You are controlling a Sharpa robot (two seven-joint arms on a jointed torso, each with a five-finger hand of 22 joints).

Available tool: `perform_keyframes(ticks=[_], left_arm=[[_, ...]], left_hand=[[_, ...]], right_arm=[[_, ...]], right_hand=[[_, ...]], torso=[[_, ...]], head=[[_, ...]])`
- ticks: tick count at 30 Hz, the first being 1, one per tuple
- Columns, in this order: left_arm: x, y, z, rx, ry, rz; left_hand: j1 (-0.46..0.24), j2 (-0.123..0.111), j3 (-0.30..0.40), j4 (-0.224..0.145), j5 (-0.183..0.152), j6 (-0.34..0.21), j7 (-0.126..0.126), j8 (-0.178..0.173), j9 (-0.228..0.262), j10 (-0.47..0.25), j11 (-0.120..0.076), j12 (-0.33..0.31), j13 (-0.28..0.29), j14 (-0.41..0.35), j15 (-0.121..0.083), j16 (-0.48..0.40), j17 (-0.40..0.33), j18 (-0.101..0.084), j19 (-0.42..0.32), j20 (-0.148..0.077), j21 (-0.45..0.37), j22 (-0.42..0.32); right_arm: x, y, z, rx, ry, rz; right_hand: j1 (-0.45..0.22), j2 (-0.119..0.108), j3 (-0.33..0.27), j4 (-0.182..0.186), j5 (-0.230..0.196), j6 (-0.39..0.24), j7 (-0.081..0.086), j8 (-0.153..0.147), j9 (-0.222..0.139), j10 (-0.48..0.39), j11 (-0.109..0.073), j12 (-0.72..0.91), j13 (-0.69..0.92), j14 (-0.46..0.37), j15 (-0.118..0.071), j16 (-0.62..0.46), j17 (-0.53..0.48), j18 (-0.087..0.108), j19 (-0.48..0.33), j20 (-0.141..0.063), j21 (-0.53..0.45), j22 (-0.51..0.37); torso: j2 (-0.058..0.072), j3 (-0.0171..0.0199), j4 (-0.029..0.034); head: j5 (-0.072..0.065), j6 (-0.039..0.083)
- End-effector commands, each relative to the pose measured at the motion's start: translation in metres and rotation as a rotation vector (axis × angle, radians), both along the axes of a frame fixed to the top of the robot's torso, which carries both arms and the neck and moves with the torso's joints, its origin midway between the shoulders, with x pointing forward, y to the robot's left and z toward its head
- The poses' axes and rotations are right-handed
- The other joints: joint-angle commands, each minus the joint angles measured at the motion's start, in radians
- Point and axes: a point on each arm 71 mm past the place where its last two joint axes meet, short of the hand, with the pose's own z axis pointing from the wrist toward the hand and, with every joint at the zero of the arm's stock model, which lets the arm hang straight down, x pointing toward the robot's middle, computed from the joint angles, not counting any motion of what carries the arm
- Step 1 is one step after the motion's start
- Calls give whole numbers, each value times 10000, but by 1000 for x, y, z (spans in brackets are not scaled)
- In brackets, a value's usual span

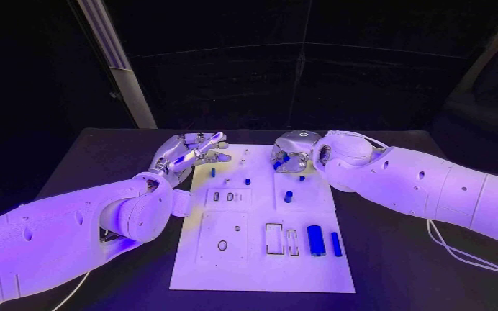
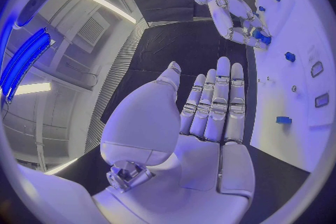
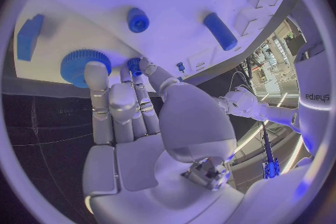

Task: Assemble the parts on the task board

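Observation:
The white task board (image 1: pixel 265 253) lies in the middle of the black table. On it lie a thick blue cylinder (image 1: pixel 317 240), a thinner one (image 1: pixel 336 243) and small blue pegs (image 1: pixel 288 196). My right hand (image 1: pixel 293 151) hangs over the board's far end, where thumb and a finger pinch a small blue part (image 3: pixel 134 65) next to a blue gear (image 3: pixel 83 65). The left wrist view shows that hand (image 2: pixel 241 25) with the blue part (image 2: pixel 261 37) in its fingertips. My left hand (image 1: pixel 192 149) is at the board's far left corner, fingers straight and holding nothing (image 2: pixel 213 106).
Rectangular slots (image 1: pixel 275 239) and an oval hole (image 1: pixel 222 245) mark the board's near half. A blue block (image 3: pixel 29 36) and a short blue cylinder (image 3: pixel 138 19) sit near the right hand. A cable (image 1: pixel 457 250) trails on the table at the right.

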Motion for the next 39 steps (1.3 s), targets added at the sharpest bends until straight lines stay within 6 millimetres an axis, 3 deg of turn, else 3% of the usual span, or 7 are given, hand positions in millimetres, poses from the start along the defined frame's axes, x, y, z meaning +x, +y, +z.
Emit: perform_keyframes(ticks=[1,9,19,29,35,39], left_arm=[[0,-1,1,-79,33,-165],[0,-1,1,-75,43,-171],[1,0,1,-63,69,-174],[1,1,1,-53,73,-157],[2,0,1,-60,87,-198],[2,-2,2,-80,79,-252]], left_hand=[[-84,24,-71,1,-47,-44,-2,-38,-15,-31,14,-65,-15,57,24,-61,10,141,40,1,-36,-10],[-84,24,-71,1,-47,-44,-2,-38,-15,-31,14,-65,-15,57,24,-61,10,141,40,1,-36,-10],[-84,24,-76,-1,-48,-46,-1,-41,-14,-34,15,-65,-15,55,26,-65,12,141,41,2,-39,-13],[-81,27,-79,-5,-48,-48,-2,-43,-13,-38,16,-66,-14,54,27,-70,16,141,41,3,-44,-17],[-8,55,-74,-66,-48,-69,-6,-62,-10,-70,18,-76,-14,50,30,-96,35,141,47,7,-69,-39],[7,63,-74,-80,-48,-76,-7,-67,-10,-80,19,-79,-14,49,31,-103,40,141,49,8,-76,-45]], right_arm=[[1,-1,0,-328,-40,-85],[1,-1,2,-288,-311,-64],[-2,3,14,650,-1551,97],[-3,8,23,1607,-2392,46],[1,19,24,2004,-2530,55],[4,27,24,2139,-2543,82]], right_hand=[[55,-59,68,6,-64,-8,-39,-33,4,-26,0,-3,2,136,49,61,27,-89,23,69,58,36],[223,83,377,-14,-139,123,-80,-4,16,135,-40,38,9,112,18,250,205,-102,18,55,255,233],[676,548,1347,25,-960,984,-359,269,155,1214,-360,384,146,99,-220,585,548,-279,474,-136,1080,1433],[737,370,1644,40,-1020,999,-341,168,154,1282,-368,340,171,80,-234,642,597,-302,435,-183,1230,1572],[705,314,1715,90,-1014,968,-321,117,145,1233,-343,289,162,78,-217,660,609,-305,414,-171,1265,1600],[693,272,1760,114,-1008,943,-310,82,138,1197,-329,256,156,74,-206,666,606,-305,400,-161,1285,1614]], torso=[[37,0,3],[72,15,8],[83,18,12],[104,5,33],[130,25,50],[141,-2,85]], head=[[4,7],[-3,-1],[-16,4],[-20,100],[62,145],[106,151]])
